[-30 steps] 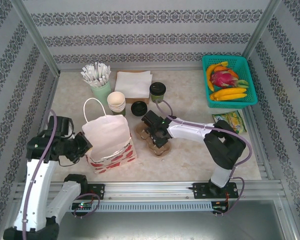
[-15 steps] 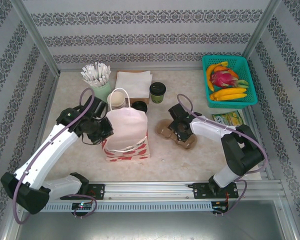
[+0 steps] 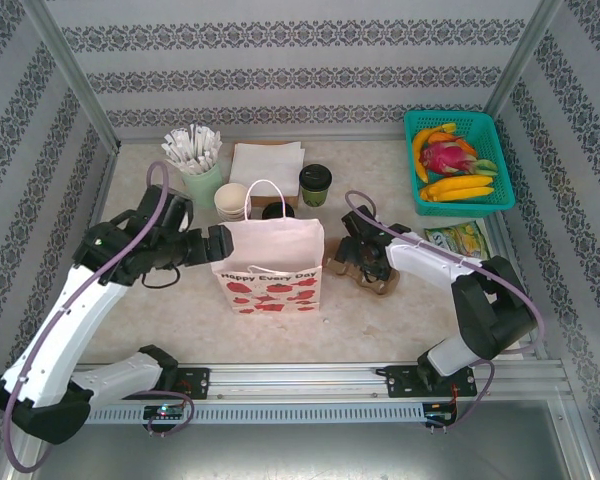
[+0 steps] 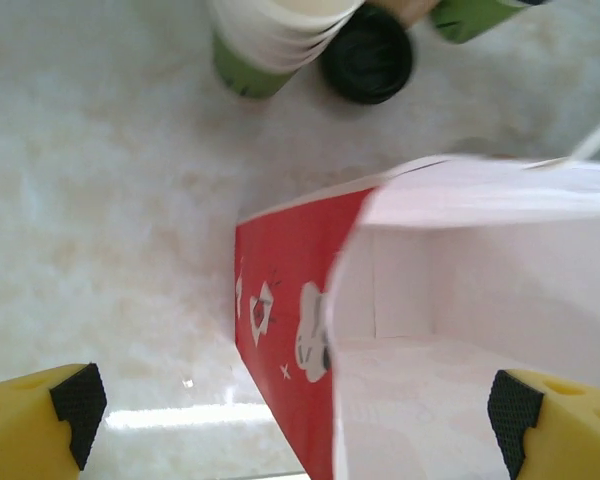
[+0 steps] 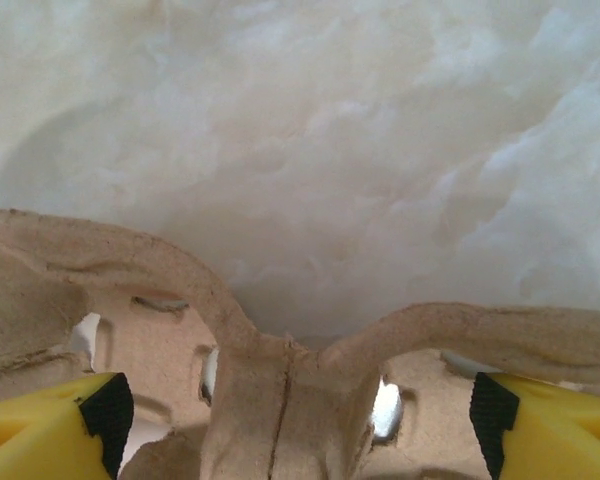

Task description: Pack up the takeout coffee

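Observation:
The takeout coffee [image 3: 315,183], an olive-green cup with a black lid, stands at the back of the table behind a white paper bag [image 3: 271,262] with red print. The bag stands upright in the middle. My left gripper [image 3: 220,245] is open at the bag's left edge. In the left wrist view the bag's red side wall [image 4: 285,330] runs between the wide-apart pads [image 4: 78,400] of the left gripper [image 4: 295,410]. My right gripper [image 3: 365,252] is open over a brown cardboard cup carrier [image 3: 378,274], and the right gripper [image 5: 295,410] straddles the carrier's middle ridge [image 5: 280,400].
A stack of lidless cups [image 3: 233,203] and a loose black lid [image 3: 277,210] sit just behind the bag. A pale green cup of white sticks [image 3: 195,170] and napkins [image 3: 267,165] are at the back. A teal fruit basket [image 3: 490,128] and a snack packet [image 3: 460,240] lie to the right.
The left gripper carried the bag right to the table's middle, stood it upright and opened off it. The right gripper shifted the carrier right and opened wider.

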`<action>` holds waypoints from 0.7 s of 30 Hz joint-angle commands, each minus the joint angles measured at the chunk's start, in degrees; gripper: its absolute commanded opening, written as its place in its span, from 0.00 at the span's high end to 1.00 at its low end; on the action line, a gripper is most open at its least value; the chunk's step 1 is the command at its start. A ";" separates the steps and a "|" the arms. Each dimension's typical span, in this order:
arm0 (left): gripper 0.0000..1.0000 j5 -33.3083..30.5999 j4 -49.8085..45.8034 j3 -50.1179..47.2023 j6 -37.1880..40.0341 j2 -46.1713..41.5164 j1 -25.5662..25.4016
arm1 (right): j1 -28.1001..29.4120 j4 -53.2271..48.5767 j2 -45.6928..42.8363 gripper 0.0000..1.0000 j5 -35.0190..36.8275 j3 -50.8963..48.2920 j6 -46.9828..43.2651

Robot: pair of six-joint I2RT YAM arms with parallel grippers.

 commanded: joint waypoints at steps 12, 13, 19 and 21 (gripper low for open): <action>0.00 16.00 5.35 12.78 63.64 20.45 -0.35 | 1.62 -4.57 -3.26 0.02 3.78 3.11 -5.52; 0.01 16.22 6.58 12.39 65.03 20.44 -0.31 | 1.66 -4.21 -3.73 0.02 3.79 2.61 -5.44; 0.36 21.02 9.88 9.67 66.54 19.85 -0.32 | 1.69 -3.00 -3.96 0.02 0.95 2.17 -6.40; 0.40 20.59 10.58 8.18 65.74 19.46 -0.32 | 1.97 -3.78 -3.40 0.02 1.05 2.84 -7.02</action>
